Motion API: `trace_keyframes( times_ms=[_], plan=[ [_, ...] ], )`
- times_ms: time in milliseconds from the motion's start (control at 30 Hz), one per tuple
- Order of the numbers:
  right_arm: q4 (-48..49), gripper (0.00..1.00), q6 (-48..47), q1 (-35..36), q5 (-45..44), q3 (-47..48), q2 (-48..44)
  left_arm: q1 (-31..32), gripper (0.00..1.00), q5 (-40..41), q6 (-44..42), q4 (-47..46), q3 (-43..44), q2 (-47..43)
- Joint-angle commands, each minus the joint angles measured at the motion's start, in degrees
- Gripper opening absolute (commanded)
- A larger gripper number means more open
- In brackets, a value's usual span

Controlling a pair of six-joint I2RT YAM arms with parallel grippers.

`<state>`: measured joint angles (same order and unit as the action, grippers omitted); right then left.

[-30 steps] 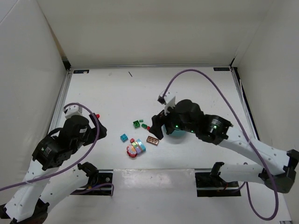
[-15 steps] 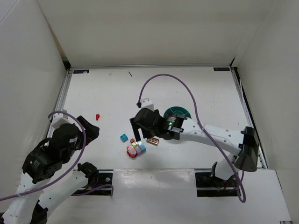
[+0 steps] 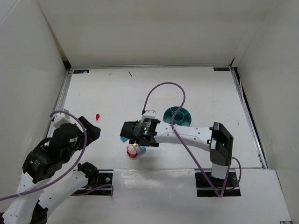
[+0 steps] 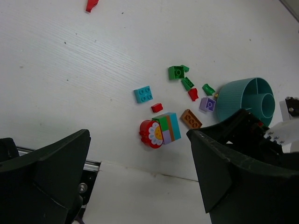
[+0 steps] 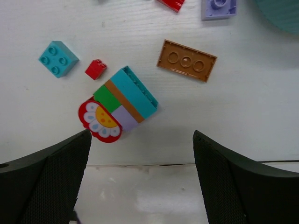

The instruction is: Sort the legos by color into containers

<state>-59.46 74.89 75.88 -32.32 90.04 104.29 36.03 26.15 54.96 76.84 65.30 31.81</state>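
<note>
legos (image 5: pixel 124 100) lie just beyond right gripper (image 5: pixel 141 140), jaws spread apart.

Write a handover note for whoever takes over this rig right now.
Left gripper: open, empty, off to the left of the bricks.
Right gripper: open, empty, hovering by the stacked block.
Bricks: all on the table. The brown plate, teal brick and small red brick lie around the stack. The purple brick and green pieces lie nearer the teal bowl. One red piece lies alone, far left.
Done: nothing; the bowl's visible compartments look empty.
Left: sort every brick.
</note>
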Motion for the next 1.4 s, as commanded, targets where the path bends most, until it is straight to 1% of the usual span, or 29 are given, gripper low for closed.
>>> trace_keyframes(
  times_ms=[0, 133, 233, 367, 467, 633, 867, 1067, 1233, 1367],
  plan=[
    [3.03, 0.9, 9.82, -0.2, -0.99, 1.18, 0.47, 0.18, 1.0, -2.07, -2.92, 8.16, -0.26, -3.24],
    [4.79, 0.9, 13.25, -0.64, 1.99, 3.65, 4.86, 0.09, 1.0, -2.68, -5.91, 8.41, 0.0, -5.0],
    [4.79, 0.9, 17.39, 0.23, 2.08, 4.35, 6.71, 0.18, 1.0, -2.69, -8.1, 9.03, 1.32, -5.62],
    [1.55, 0.9, 19.67, -0.46, 3.39, 6.55, 9.79, 0.27, 1.0, -3.12, -9.87, 8.15, 1.68, -7.02],
    [1.37, 0.9, 20.64, -1.34, 4.98, 5.85, 10.41, 0.35, 1.0, -3.82, -10.31, 7.01, 0.89, -8.25],
    [2.42, 0.9, 22.58, -1.69, 6.9, 1.73, 10.4, 0.18, 1.0, -4.09, -9.43, 6.57, -0.43, -10.1],
    [5.32, 0.9, 22.39, -2.67, 9.73, 1.63, 12.95, 0.27, 1.0, -4.71, -9.17, 7.45, -0.87, -12.39],
    [9.54, 0.9, 23.63, -2.84, 9.11, 0.4, 14.88, 0.18, 1.0, -5.58, -10.48, 8.59, -1.58, -13.88],
    [6.56, 0.9, 24.33, -2.93, 7.18, 2.6, 16.65, 0.27, 1.0, -5.5, -11.19, 8.33, -0.79, -13.97],
    [4.71, 0.9, 25.21, -2.93, 5.42, 1.11, 16.3, 0.18, 1.0, -5.41, -10.75, 8.33, -1.14, -14.5]
  ],
)
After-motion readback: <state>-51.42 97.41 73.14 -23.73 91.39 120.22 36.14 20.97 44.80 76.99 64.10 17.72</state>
